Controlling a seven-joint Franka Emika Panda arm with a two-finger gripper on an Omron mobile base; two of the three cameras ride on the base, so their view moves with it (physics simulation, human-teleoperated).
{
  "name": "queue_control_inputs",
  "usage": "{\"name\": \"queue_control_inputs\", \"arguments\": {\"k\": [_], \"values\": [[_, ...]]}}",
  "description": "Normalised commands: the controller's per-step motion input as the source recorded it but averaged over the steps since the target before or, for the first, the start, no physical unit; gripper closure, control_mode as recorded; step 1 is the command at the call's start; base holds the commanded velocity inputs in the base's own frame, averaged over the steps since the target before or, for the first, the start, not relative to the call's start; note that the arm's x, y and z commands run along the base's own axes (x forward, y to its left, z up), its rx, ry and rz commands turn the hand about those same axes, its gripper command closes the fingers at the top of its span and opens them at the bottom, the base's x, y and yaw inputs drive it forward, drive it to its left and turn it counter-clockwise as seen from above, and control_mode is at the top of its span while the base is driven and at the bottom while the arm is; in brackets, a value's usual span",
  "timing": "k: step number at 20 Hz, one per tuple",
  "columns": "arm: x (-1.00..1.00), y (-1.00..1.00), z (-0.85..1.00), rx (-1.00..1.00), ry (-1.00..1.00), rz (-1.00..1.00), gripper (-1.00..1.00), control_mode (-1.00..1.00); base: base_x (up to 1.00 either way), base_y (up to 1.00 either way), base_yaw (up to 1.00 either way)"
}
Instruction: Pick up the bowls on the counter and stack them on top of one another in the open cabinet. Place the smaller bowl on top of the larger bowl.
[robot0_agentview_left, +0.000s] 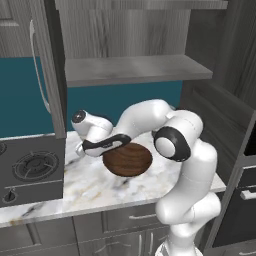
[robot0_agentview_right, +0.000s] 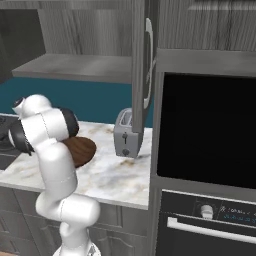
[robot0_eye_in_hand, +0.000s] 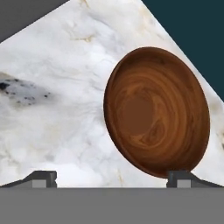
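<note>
Larger bowl (robot0_agentview_left: 128, 160): wide, dark brown wood with horizontal grain bands on its outer wall. Seen from the hand view (robot0_eye_in_hand: 156, 111), the interior is a warmer reddish brown with swirling grain and a flat round floor. It sits upright on the white marble worktop (robot0_agentview_left: 75, 187), roughly mid-slab, between the stovetop (robot0_agentview_left: 31, 167) on one side and the silver toaster (robot0_agentview_right: 126, 134) on the other. In the right base view the bowl (robot0_agentview_right: 82, 150) is partly hidden behind the arm.

Open cabinet (robot0_agentview_left: 135, 70): its grey shelf stands above the worktop and the teal back wall, with the door swung out and its long curved handle (robot0_agentview_left: 37, 70) facing the room.

Arm pose: the arm folds forward from its base, elbow raised, forearm reaching across just above the bowl; the hand (robot0_agentview_left: 95, 135) is over the bowl's stovetop-side edge and looks down at the slab.

Fingers: spread to their full width, with nothing between them. In the hand view one fingertip (robot0_eye_in_hand: 41, 178) lies over bare marble and the other (robot0_eye_in_hand: 181, 178) at the bowl's near rim; contact with that rim cannot be confirmed.
</note>
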Motion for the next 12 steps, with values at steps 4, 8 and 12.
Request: {"name": "queue_control_inputs", "arguments": {"k": [4, 8, 12], "values": [[0.22, 0.01, -0.18, 0.0, 0.0, 0.0, -1.0, -1.0, 0.0, 0.0, 0.0], [0.25, 0.01, -0.12, 0.0, 0.0, 0.0, -1.0, -1.0, 0.0, 0.0, 0.0], [0.26, 0.02, -0.12, 0.0, 0.0, 0.0, -1.0, -1.0, 0.0, 0.0, 0.0]]}}
